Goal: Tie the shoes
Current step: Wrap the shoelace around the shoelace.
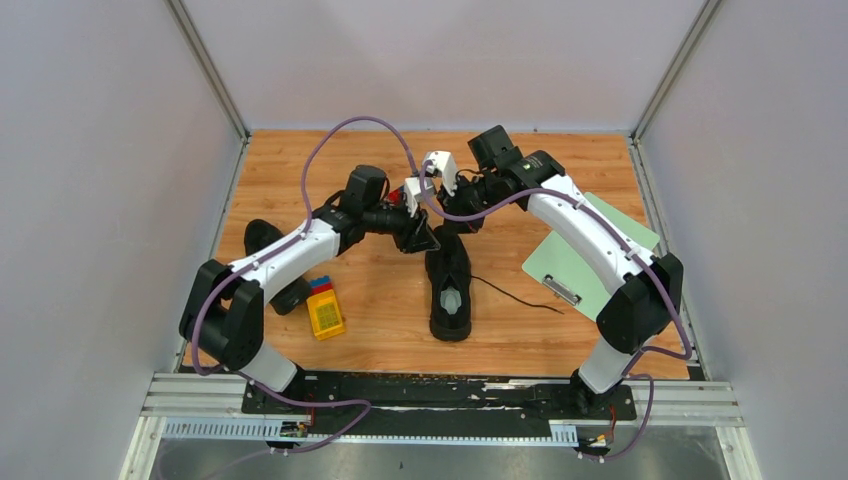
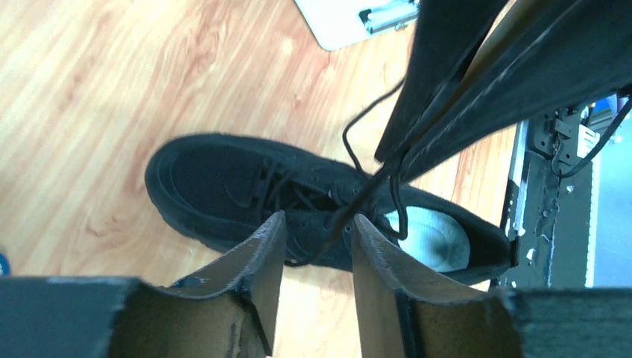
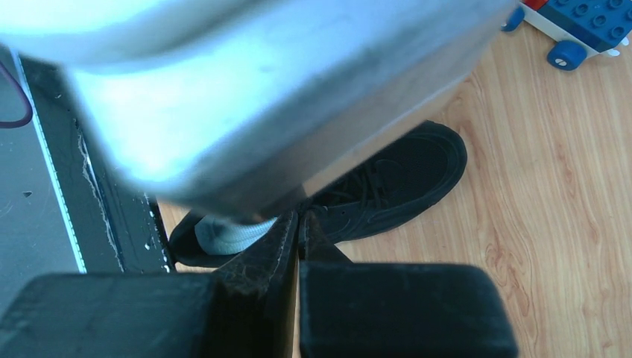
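I'm watching the left gripper (image 2: 317,227) hovering with its jaws parted, released, just above the laced middle of one black shoe (image 2: 216,186). That shoe is lying on the wooden surface (image 1: 380,330) directly beneath both grippers, its pale insole end pointing toward the arm bases. A thin lace (image 2: 356,127) is rising from the shoe past the gap between the left fingers, unpinched there. It is running up to the tips of the right gripper (image 3: 298,224), which is clenched tight on it just beside the left one. The other shoe (image 1: 262,238) is sitting well to the left of the left gripper, partly hidden behind that arm. A toy block (image 1: 325,315) is lying near it, and a green clipboard (image 1: 575,262) is resting off to the right of the right gripper.
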Robot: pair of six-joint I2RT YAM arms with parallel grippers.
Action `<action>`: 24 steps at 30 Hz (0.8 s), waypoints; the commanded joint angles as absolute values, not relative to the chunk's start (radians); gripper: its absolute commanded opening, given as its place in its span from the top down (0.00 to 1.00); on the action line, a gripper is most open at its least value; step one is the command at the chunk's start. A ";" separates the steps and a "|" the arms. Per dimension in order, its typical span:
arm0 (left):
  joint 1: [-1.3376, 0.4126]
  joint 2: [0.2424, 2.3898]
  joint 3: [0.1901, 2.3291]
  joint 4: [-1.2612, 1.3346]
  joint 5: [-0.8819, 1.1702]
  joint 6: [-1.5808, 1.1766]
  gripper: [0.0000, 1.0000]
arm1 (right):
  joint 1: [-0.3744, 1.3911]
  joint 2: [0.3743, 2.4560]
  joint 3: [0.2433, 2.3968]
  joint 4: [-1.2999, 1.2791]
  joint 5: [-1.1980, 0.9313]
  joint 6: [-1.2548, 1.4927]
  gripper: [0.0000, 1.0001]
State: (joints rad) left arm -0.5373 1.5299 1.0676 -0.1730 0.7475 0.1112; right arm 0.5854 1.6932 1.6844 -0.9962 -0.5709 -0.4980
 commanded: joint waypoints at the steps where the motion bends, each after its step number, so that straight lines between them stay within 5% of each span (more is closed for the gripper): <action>1: -0.535 1.561 1.107 -0.071 0.838 0.111 0.58 | 0.581 1.700 1.736 -0.998 -0.608 -0.477 1.00; 7: -0.534 1.557 1.089 -0.037 0.877 0.074 0.95 | 0.580 1.699 1.732 -0.998 -0.591 -0.468 0.99; 9: -0.533 1.537 1.084 -0.074 0.866 0.084 1.00 | 0.579 1.696 1.723 -0.997 -0.585 -0.458 0.93; 14: -0.521 1.488 1.055 -0.131 0.835 0.076 1.00 | 0.574 1.687 1.674 -0.985 -0.644 -0.419 0.62; 24: -0.506 1.455 1.004 -0.117 0.820 0.017 1.00 | 0.574 1.714 1.602 -0.938 -0.723 -0.365 0.58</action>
